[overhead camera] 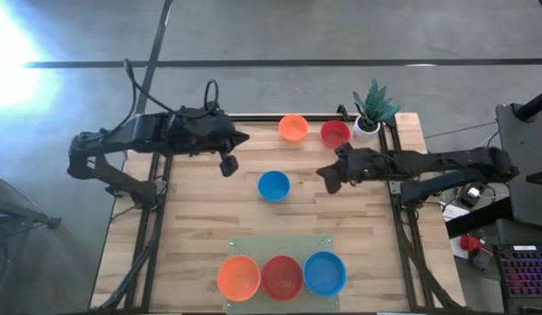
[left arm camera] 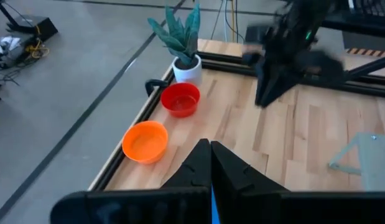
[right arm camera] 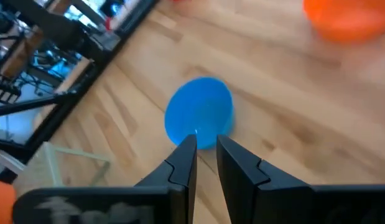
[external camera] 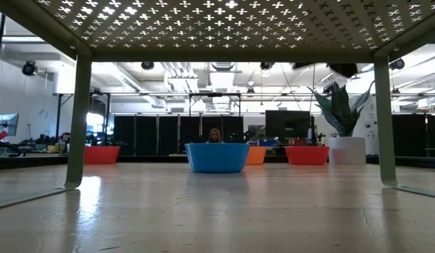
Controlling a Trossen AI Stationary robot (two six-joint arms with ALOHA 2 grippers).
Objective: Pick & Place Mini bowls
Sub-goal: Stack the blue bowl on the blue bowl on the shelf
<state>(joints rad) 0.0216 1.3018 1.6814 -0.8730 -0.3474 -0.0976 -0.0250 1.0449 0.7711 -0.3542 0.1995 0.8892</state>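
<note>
from above i see a blue bowl (overhead camera: 273, 185) alone mid-table, empty, with an orange bowl (overhead camera: 293, 128) and a red bowl (overhead camera: 334, 133) at the far edge beside the white pot with a plant (overhead camera: 370, 112). near me, on a pale metal stand, sit three more stacks: orange (overhead camera: 238, 276), red (overhead camera: 281, 276), blue (overhead camera: 324, 272). the left gripper (overhead camera: 228, 164) hangs left of the lone blue bowl, the right gripper (overhead camera: 328, 178) to its right; neither holds anything.

at table height, the blue bowl stands upright on the wooden table (external camera: 217, 211), with red and orange bowls behind it and a lit workshop beyond, where a person sits far off.

my left wrist camera shows its fingers (left arm camera: 198, 163) pressed together, empty, with the orange and red bowls and the plant ahead by the table's black rail.

my right wrist camera shows its fingers (right arm camera: 186, 158) a narrow gap apart, just short of the blue bowl.
</note>
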